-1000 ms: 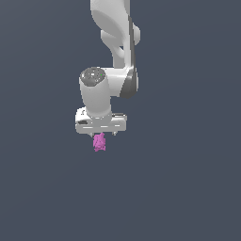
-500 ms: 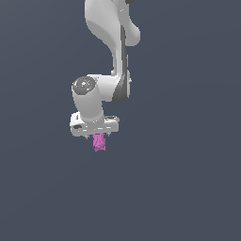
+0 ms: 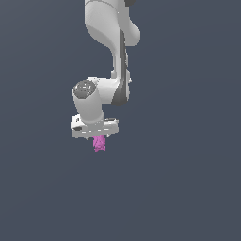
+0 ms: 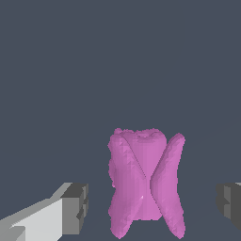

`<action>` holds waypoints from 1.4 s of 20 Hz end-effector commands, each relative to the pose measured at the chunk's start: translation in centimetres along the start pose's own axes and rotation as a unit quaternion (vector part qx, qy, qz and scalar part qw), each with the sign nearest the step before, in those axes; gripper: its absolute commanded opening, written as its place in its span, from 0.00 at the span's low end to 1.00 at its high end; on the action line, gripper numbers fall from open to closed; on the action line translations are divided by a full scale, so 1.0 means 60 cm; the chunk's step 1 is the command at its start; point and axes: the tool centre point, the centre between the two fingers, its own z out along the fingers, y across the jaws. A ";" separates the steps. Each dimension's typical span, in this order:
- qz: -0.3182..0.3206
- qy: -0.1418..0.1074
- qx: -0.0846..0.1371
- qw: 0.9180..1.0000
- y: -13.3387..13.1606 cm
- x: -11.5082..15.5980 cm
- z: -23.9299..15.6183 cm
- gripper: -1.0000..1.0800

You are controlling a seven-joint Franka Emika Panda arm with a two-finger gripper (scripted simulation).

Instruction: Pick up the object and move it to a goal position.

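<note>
The object (image 3: 99, 143) is a small magenta-pink lumpy thing standing just under the white hand in the exterior view. My gripper (image 3: 97, 137) is right over it, with the fingers down around its top. In the wrist view the object (image 4: 146, 183) stands upright between the two grey finger pads (image 4: 75, 209). There is a clear gap on each side, so the jaws are open and do not touch it. No goal marker shows in either view.
The ground is a plain dark grey-blue surface (image 3: 188, 188) with no other objects or edges in view. The white arm (image 3: 113, 37) rises from the hand to the upper edge of the exterior view.
The hand has shifted toward the exterior view's left and sunk slightly onto the object. The arm above has swung with it. The object has stayed in place.
</note>
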 end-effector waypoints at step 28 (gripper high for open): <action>-0.002 0.000 0.000 1.000 -0.020 0.000 0.045 0.00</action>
